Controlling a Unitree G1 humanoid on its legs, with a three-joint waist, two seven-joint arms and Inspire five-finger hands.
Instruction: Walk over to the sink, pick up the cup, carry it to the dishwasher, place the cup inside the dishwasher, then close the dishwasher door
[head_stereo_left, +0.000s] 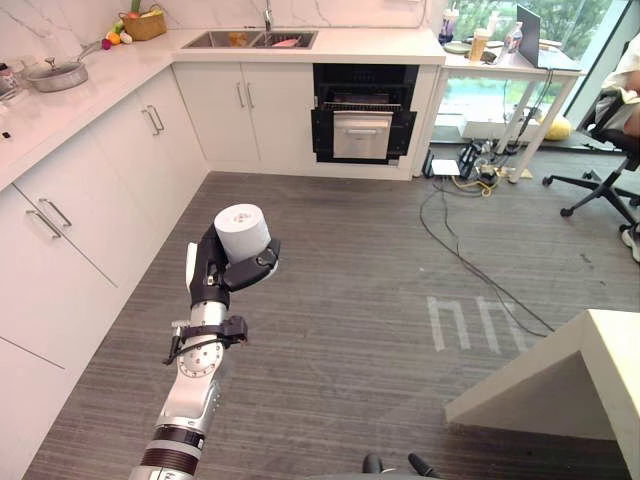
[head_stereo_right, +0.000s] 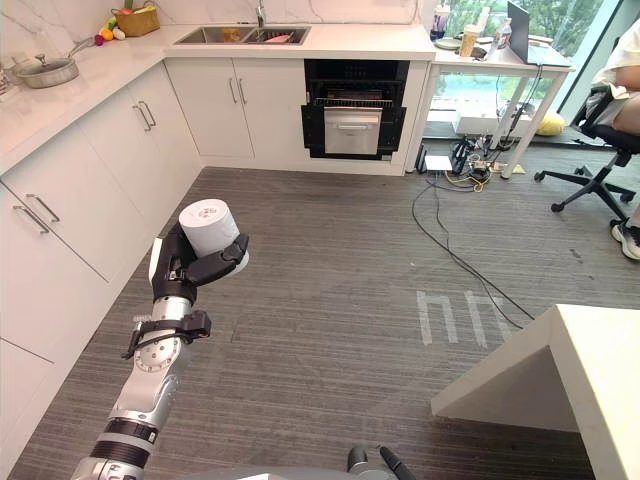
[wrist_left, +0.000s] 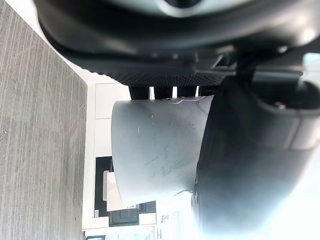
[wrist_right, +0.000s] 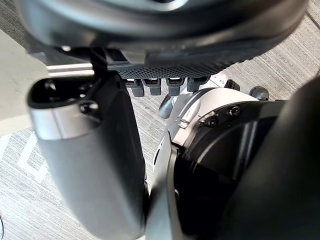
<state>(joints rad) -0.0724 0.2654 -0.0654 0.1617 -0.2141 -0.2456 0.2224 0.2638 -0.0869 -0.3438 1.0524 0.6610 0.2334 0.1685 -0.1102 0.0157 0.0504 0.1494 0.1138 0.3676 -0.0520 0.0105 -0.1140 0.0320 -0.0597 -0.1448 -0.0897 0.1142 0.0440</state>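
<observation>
**Left eye view: cup in hand**

The left hand (head_stereo_left: 212, 272) curls fingers and thumb round the smooth white cup (head_stereo_left: 243, 231), a plain cylinder held above the grey wood-grain floor (head_stereo_left: 380, 300). The steel sink (head_stereo_left: 250, 39) holds something orange and something red; right of it the black dishwasher (head_stereo_left: 362, 120) stands open. A woven basket (head_stereo_left: 147, 26) holds fruit. The right hand (wrist_right: 200, 67) has straight fingers and holds nothing.
</observation>
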